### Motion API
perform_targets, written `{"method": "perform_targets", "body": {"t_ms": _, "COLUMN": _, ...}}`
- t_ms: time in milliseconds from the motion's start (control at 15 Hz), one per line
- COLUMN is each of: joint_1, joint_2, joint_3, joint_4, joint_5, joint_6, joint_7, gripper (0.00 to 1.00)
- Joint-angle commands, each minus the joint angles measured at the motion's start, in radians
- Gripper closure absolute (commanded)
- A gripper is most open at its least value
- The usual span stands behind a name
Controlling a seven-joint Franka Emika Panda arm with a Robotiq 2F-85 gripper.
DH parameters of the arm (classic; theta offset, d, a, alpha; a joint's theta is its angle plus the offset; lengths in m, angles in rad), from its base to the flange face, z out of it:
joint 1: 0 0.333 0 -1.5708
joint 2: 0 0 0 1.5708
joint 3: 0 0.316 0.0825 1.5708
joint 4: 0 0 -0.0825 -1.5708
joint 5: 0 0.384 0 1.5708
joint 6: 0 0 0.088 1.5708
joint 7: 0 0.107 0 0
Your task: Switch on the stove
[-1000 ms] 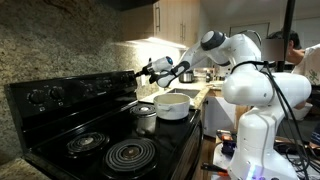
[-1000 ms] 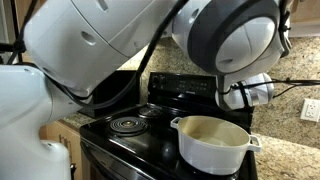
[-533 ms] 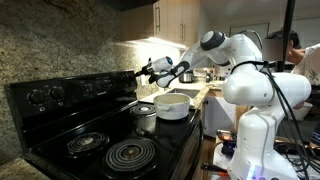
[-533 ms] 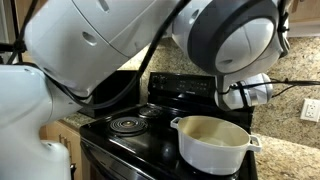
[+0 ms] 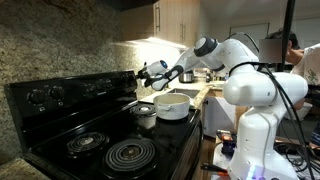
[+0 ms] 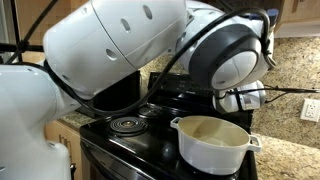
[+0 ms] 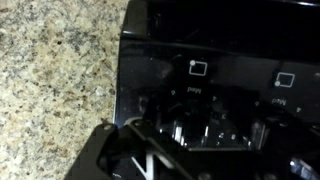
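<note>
Stove [image 5: 105, 125] glossy black, across lower part of an exterior view, backed against granite wall [image 5: 60, 40]. Gripper [image 5: 143, 72] right at the end of the stove's raised back panel [image 5: 70, 92], level with the knobs; contact not resolvable. Jaws apart: small from outside, dark shapes at bottom of wrist view. White pot [image 5: 173, 106] on the stove's top at the arm end, small metal pot [image 5: 146, 115] farther back on the counter. Coil burner [image 5: 130, 153] at the stove's front edge. Wrist view: square panel markings [image 7: 197, 67] on the stove, granite beside its edge.
</note>
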Motion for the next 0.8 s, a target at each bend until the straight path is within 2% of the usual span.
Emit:
{"method": "perform_targets", "body": {"t_ms": 0, "joint_1": 0.022, "joint_2": 0.059, "joint_3": 0.019, "joint_4": 0.068, "joint_5": 0.013, "joint_6": -0.018, "joint_7": -0.013, "gripper": 0.51}}
{"method": "perform_targets", "body": {"t_ms": 200, "joint_1": -0.012, "joint_2": 0.055, "joint_3": 0.059, "joint_4": 0.045, "joint_5": 0.004, "joint_6": -0.005, "joint_7": -0.012, "gripper": 0.63}}
{"method": "perform_targets", "body": {"t_ms": 267, "joint_1": 0.041, "joint_2": -0.024, "joint_3": -0.017, "joint_4": 0.009, "joint_5": 0.041, "joint_6": 0.031, "joint_7": 0.052, "gripper": 0.67}}
{"method": "perform_targets", "body": {"t_ms": 467, "joint_1": 0.058, "joint_2": -0.094, "joint_3": -0.064, "joint_4": -0.053, "joint_5": 0.076, "joint_6": 0.055, "joint_7": 0.096, "gripper": 0.67}}
{"method": "perform_targets", "body": {"t_ms": 533, "joint_1": 0.078, "joint_2": -0.134, "joint_3": -0.106, "joint_4": -0.076, "joint_5": 0.101, "joint_6": 0.066, "joint_7": 0.12, "gripper": 0.27}}
{"method": "perform_targets", "body": {"t_ms": 600, "joint_1": 0.104, "joint_2": -0.176, "joint_3": -0.145, "joint_4": -0.126, "joint_5": 0.239, "joint_6": 0.087, "joint_7": 0.028, "gripper": 0.16}}
{"method": "perform_targets", "body": {"t_ms": 667, "joint_1": 0.019, "joint_2": -0.126, "joint_3": -0.043, "joint_4": -0.097, "joint_5": 0.113, "joint_6": 0.045, "joint_7": 0.084, "gripper": 0.1}}
{"method": "perform_targets", "body": {"t_ms": 733, "joint_1": 0.021, "joint_2": -0.141, "joint_3": -0.047, "joint_4": -0.107, "joint_5": 0.133, "joint_6": 0.038, "joint_7": 0.077, "gripper": 0.05}}
